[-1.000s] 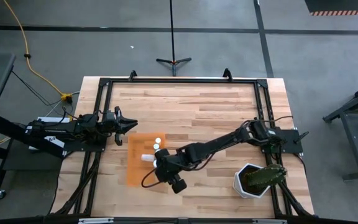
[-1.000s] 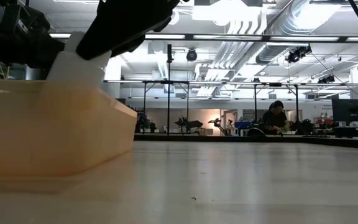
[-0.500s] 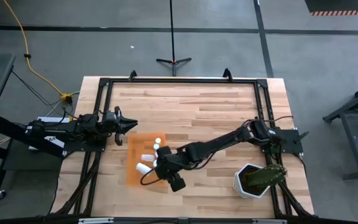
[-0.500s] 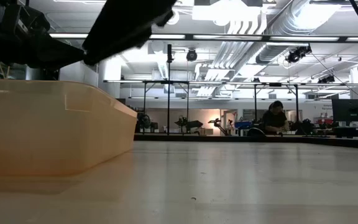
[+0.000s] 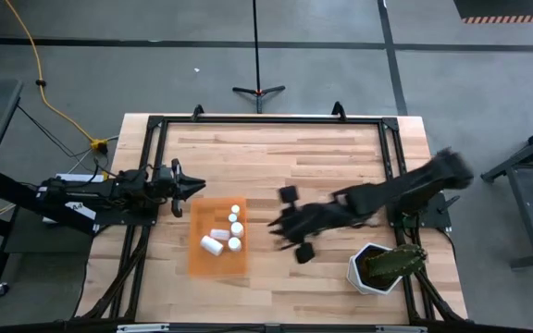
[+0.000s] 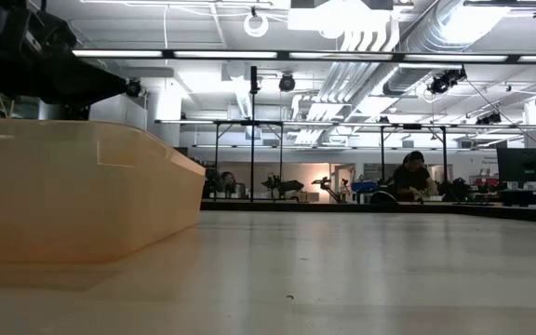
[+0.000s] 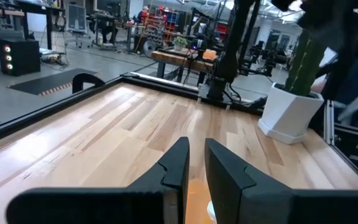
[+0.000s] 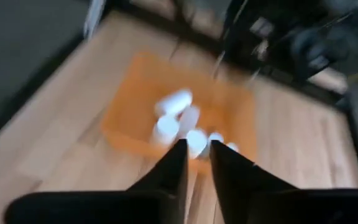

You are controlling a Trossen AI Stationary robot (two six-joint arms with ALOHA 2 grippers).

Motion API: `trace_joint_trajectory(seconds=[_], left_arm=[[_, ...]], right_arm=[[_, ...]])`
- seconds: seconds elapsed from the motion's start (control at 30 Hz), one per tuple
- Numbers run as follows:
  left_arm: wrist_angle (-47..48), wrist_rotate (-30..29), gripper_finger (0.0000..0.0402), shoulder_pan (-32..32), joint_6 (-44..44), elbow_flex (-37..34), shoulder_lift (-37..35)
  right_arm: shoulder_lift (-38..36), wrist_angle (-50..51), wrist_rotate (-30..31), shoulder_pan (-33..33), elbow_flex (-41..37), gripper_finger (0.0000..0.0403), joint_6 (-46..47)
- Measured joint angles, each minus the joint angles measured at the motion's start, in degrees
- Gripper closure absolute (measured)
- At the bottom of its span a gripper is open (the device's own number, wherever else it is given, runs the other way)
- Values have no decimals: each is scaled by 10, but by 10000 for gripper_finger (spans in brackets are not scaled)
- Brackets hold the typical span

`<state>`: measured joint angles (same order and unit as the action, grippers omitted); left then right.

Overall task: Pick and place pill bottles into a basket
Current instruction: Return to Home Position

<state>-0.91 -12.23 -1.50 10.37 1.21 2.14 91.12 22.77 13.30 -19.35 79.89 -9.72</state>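
The orange tray [image 5: 198,263] lies on the wooden table left of centre. Its wall fills the left of the low view [image 6: 82,195]. Several small white pill bottles [image 5: 235,228] rest in it, some upright and two lying on their sides [image 5: 212,245]. My right gripper [image 5: 272,225] hangs above the table just right of the tray, empty, with its fingers close together. Its wrist view looks down on the tray [image 8: 126,118] and the bottles [image 8: 176,102]. My left gripper [image 5: 193,186] waits at the tray's far left corner, fingers close together and empty.
A white pot with a green plant [image 5: 378,267] stands near the table's near right corner and also shows in the left wrist view [image 7: 291,112]. A black frame [image 5: 266,119] runs around the table. Bare wood lies between the tray and the pot.
My right gripper has let go of a white bottle over the tray, and the bottle now lies on its side in the tray's near part. The gripper has then risen and pulled back fast toward the table's right edge, clear of the tray.
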Motion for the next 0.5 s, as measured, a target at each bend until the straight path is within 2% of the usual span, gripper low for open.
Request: trace_joint_trajectory(seconds=[0.13,0.23,0.37,0.5], left_arm=[[0,-1,314,0,0,0,8],[0,-1,314,0,3,0,12],[0,-1,314,0,4,0,15],[0,-4,314,0,-8,0,15]], right_arm=[[-142,-236,30,13,-243,389,2],[-227,-334,56,31,-369,398,13],[-348,-397,57,41,-455,388,38],[-437,-378,58,41,-475,394,38]])
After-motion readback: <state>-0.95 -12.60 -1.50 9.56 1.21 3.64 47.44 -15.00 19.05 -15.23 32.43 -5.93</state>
